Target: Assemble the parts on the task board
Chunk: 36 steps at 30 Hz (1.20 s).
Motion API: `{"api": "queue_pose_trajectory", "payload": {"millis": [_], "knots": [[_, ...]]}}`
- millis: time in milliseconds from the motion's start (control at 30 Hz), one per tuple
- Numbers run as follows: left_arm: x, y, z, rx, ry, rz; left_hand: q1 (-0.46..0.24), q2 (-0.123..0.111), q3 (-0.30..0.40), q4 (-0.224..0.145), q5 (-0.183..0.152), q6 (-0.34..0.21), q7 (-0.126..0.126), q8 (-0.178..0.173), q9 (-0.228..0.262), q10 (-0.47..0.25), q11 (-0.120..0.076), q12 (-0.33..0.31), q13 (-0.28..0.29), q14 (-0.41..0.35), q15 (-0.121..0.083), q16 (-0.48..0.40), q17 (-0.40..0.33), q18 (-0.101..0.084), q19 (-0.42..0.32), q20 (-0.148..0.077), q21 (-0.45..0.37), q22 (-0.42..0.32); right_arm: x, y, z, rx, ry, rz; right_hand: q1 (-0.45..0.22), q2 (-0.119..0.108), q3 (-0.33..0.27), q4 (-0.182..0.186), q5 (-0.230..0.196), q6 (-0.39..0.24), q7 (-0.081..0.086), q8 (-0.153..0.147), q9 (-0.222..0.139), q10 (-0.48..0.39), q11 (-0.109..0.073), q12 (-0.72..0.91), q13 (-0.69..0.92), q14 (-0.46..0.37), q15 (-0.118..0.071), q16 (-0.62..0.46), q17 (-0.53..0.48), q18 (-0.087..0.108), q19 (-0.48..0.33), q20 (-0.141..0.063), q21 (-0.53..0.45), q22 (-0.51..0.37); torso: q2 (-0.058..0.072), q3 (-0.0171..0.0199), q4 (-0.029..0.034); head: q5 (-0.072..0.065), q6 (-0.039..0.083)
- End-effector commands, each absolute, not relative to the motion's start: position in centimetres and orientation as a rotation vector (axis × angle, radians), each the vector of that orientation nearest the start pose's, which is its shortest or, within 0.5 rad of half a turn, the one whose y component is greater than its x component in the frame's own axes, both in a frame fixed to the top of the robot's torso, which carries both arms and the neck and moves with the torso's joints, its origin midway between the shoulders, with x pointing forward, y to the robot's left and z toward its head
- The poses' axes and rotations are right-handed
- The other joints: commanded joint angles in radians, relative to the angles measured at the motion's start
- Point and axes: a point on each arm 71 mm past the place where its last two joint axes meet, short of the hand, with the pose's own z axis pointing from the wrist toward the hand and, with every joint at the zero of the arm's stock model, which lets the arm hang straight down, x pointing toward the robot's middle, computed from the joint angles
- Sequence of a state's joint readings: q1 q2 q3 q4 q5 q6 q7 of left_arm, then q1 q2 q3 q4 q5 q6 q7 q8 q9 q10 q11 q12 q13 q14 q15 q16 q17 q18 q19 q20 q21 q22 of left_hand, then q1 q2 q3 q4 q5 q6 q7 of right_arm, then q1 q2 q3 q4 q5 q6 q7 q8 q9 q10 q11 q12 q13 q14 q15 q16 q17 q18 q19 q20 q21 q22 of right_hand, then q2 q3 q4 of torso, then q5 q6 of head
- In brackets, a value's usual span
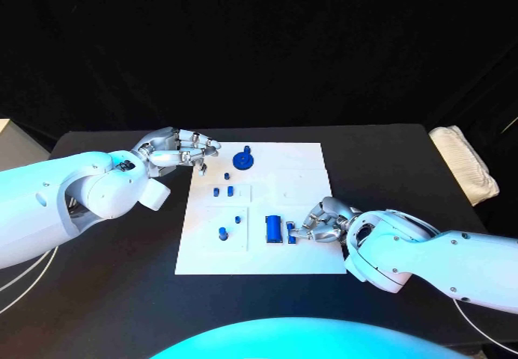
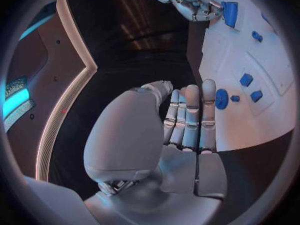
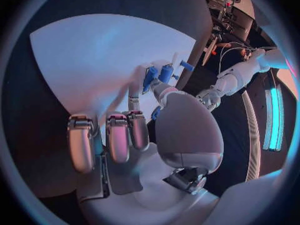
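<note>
The task board (image 1: 291, 161) lies in the middle of the black table (image 1: 410, 161). The right hand (image 1: 320, 222), near the board's right front edge, pinches a small blue part (image 1: 293, 228) beside the blue block (image 1: 274, 228). The left hand (image 1: 173, 152) hovers above the board's far left corner with its fingers straight and holds nothing; a round blue part (image 1: 244, 158) stands near it.

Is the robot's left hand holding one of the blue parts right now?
No. In the left wrist view the left hand is held flat with fingers straight and nothing in it, beside the round blue part on the task board.
</note>
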<state>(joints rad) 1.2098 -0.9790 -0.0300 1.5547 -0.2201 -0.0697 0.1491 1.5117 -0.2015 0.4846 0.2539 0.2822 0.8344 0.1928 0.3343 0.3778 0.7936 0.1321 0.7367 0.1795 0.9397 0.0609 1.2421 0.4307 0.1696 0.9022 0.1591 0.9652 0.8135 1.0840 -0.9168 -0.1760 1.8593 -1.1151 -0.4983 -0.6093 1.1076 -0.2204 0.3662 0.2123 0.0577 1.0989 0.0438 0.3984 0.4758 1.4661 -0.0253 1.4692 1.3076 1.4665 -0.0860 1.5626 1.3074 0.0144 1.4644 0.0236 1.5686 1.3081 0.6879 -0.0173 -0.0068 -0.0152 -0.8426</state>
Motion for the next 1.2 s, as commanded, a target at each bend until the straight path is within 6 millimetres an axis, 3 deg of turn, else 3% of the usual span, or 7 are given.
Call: {"api": "queue_pose_trajectory", "payload": {"millis": [33, 333, 833, 1200], "knots": [[47.5, 24.9, -18.0, -0.940, 1.782, -1.466, -0.001, 0.006, 0.005, -0.001, 0.004, -0.004, 0.000, 0.003, 0.001, -0.006, 0.000, 0.001, 0.001, -0.002, 0.004, -0.005, 0.001, 0.015, -0.002, 0.003, 0.002, 0.001, 37.1, -17.7, -26.7, 0.436, 2.110, 0.556, 0.018, -0.003, -0.005, -0.009, 0.006, -0.006, 0.000, 0.002, 0.000, 0.074, -0.004, -0.006, 0.224, 0.101, -0.004, 0.000, 0.248, -0.014, 0.106, -0.006, 0.002, 0.263, 0.000, 0.0004, -0.0002, -0.001, 0.002], [47.5, 24.9, -18.0, -0.940, 1.783, -1.465, 0.000, 0.007, 0.007, -0.003, 0.005, -0.005, 0.000, 0.004, 0.001, -0.006, -0.001, 0.001, 0.001, -0.002, 0.003, -0.005, 0.002, 0.015, -0.002, 0.003, 0.002, 0.001, 37.2, -17.7, -26.8, 0.426, 2.114, 0.554, 0.028, -0.006, -0.014, -0.013, 0.005, -0.006, 0.000, 0.003, 0.000, 0.074, -0.003, -0.006, 0.224, 0.101, -0.003, 0.000, 0.248, -0.014, 0.106, -0.006, 0.002, 0.263, 0.002, 0.0002, 0.0006, -0.002, 0.001], [47.5, 24.9, -18.0, -0.939, 1.783, -1.466, 0.003, 0.009, 0.010, -0.006, 0.005, -0.005, 0.000, 0.005, 0.002, -0.005, -0.001, 0.001, 0.001, -0.002, 0.003, -0.006, 0.002, 0.015, -0.002, 0.003, 0.003, 0.002, 38.5, -17.9, -26.9, 0.392, 2.027, 0.498, 0.066, 0.022, 0.001, -0.025, 0.005, -0.004, -0.002, 0.003, -0.002, 0.074, -0.005, -0.006, 0.225, 0.101, -0.005, 0.001, 0.249, -0.014, 0.106, -0.006, 0.002, 0.263, 0.001, 0.0001, 0.0013, -0.002, -0.003], [47.5, 24.9, -18.0, -0.939, 1.784, -1.467, 0.003, 0.009, 0.010, -0.006, 0.005, -0.005, 0.000, 0.005, 0.002, -0.005, -0.001, 0.001, 0.001, -0.002, 0.003, -0.006, 0.002, 0.015, -0.002, 0.003, 0.003, 0.002, 38.5, -17.6, -26.8, 0.375, 2.010, 0.518, 0.063, 0.023, 0.001, -0.023, 0.004, -0.004, -0.002, 0.002, -0.002, 0.075, -0.005, -0.004, 0.225, 0.102, -0.005, 0.002, 0.251, -0.014, 0.106, -0.007, 0.002, 0.263, 0.000, -0.0004, -0.0006, -0.001, -0.003]]}}
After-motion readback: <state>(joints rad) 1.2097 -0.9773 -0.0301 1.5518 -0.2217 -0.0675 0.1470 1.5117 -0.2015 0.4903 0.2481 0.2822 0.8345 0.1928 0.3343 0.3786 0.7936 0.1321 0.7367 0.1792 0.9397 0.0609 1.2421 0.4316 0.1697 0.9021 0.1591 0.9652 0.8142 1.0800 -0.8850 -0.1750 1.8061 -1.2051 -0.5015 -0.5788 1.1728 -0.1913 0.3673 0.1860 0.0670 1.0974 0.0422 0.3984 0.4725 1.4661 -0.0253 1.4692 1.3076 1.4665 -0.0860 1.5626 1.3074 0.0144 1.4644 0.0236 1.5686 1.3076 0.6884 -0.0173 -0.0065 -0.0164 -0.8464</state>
